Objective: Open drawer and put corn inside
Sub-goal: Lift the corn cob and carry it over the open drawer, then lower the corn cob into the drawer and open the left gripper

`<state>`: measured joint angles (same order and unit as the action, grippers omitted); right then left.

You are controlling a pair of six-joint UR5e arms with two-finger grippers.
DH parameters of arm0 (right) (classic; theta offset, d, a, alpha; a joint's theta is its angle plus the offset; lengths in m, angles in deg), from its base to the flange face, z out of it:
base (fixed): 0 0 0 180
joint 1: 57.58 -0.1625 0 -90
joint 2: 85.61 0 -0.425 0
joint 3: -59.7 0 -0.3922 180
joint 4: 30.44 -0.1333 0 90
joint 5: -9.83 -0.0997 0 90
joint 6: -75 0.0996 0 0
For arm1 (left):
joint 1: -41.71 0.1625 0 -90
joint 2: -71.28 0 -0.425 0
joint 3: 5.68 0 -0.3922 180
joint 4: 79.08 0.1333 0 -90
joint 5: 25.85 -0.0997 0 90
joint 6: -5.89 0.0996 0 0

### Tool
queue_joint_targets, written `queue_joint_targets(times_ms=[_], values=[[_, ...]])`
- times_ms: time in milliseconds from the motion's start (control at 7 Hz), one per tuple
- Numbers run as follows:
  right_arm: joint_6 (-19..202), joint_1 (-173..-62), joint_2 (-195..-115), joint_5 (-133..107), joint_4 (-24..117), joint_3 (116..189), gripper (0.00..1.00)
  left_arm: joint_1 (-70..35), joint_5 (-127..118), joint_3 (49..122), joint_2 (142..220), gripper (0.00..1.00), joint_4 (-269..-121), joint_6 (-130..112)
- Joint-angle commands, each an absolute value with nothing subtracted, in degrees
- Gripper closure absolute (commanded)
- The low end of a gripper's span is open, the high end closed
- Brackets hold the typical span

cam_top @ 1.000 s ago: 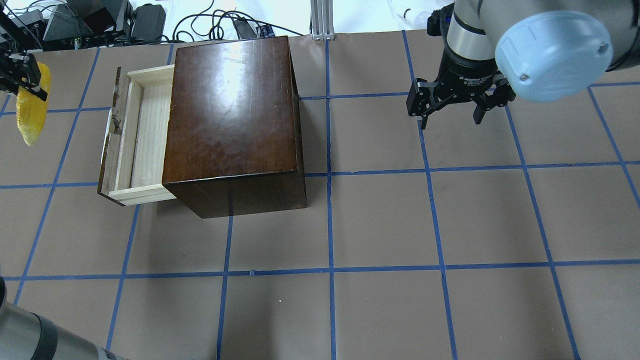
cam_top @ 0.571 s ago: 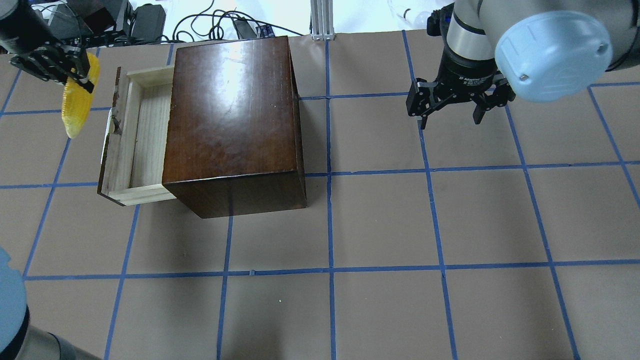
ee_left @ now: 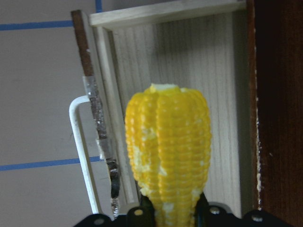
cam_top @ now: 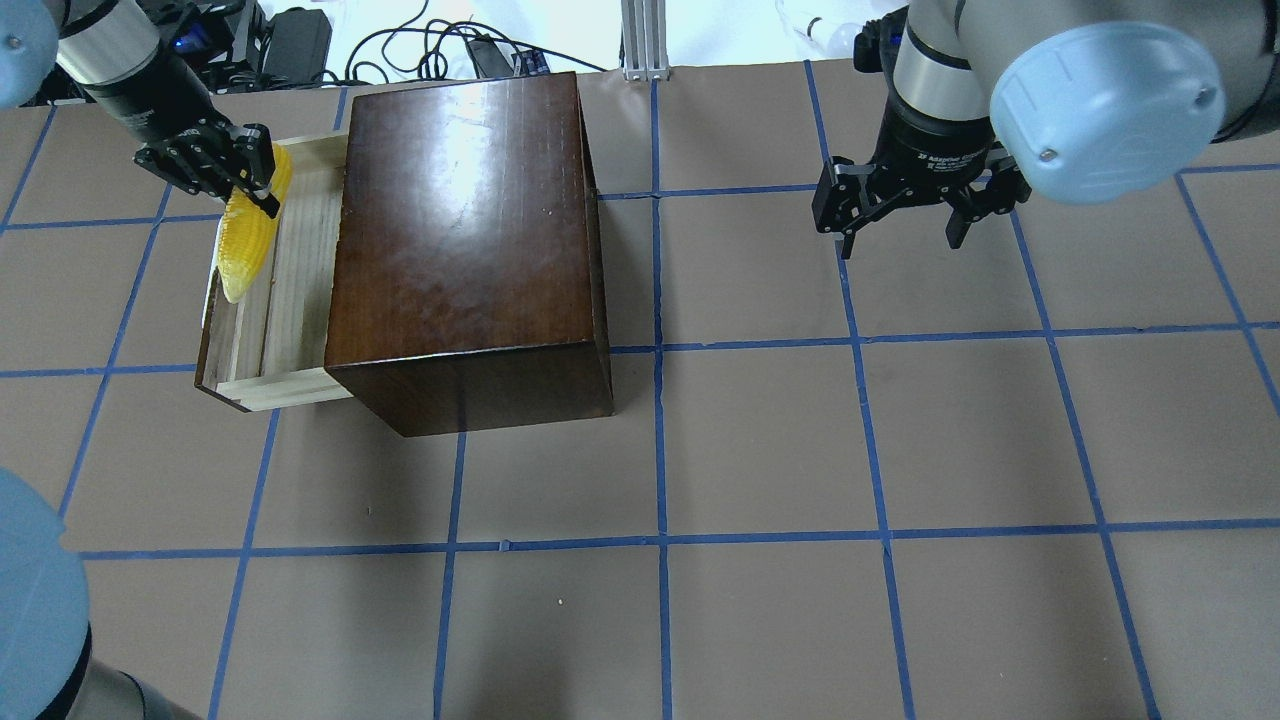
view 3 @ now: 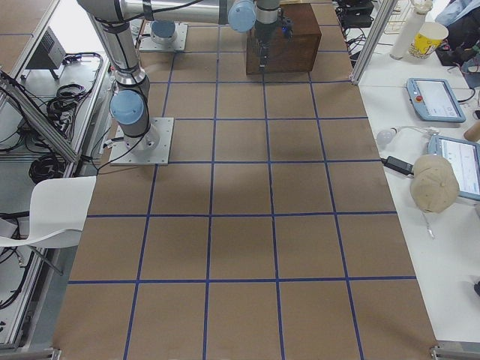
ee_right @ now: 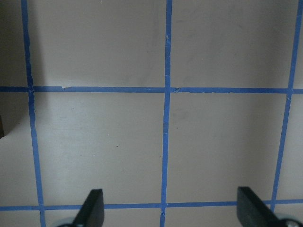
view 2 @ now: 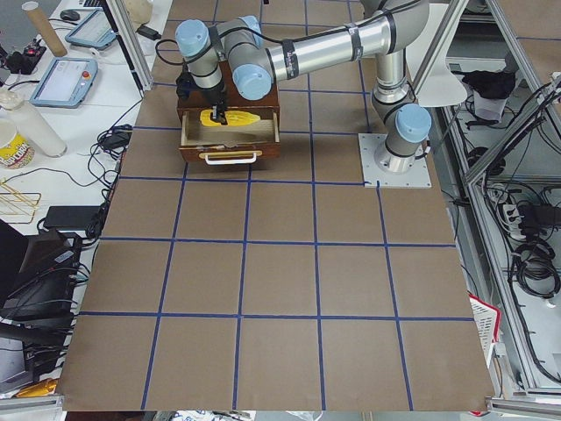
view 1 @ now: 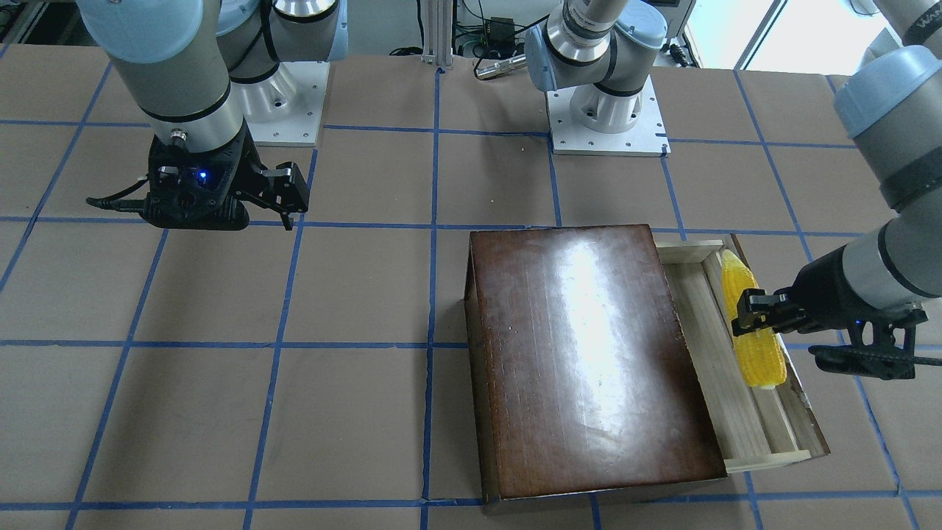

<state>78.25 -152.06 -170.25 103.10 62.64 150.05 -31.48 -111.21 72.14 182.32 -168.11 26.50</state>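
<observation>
1. The left jaws are clamping the corn (cam_top: 245,250) across its width, and its free length is pointing back toward the robot.
2. The corn is hanging over the open drawer (cam_top: 295,300), close to the front panel. Its long axis is running along the drawer's length, parallel to the box (cam_top: 460,230) face.
3. Contact with the drawer floor is not being made.
4. Judgement: release is calling for a slight shift inward, then a descent. The panel edge is posing the risk.
5. The right jaws are standing wide and empty over the worktop (cam_top: 760,450), well apart from the box. The left arm is the nearer one.
</observation>
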Motion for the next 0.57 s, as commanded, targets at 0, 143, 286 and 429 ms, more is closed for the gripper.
queue_joint_targets(times_ms=[0, 143, 286, 429], values=[[78.25, -152.06, -170.25, 103.17, 62.64, 150.05, 0.00, -31.42, -110.93, 74.64, 184.82, 1.00, -159.99, 25.84], [78.25, -152.06, -170.25, 103.26, 62.72, 150.05, 0.00, -31.51, -110.85, 75.09, 185.27, 1.00, -159.42, 25.84], [78.25, -152.06, -170.34, 103.26, 62.64, 150.05, 0.00, -31.42, -107.89, 75.96, 185.45, 1.00, -159.33, 25.67], [78.25, -152.06, -170.34, 103.26, 62.64, 150.05, 0.00, -31.42, -107.42, 76.84, 185.89, 1.00, -158.89, 25.75]])
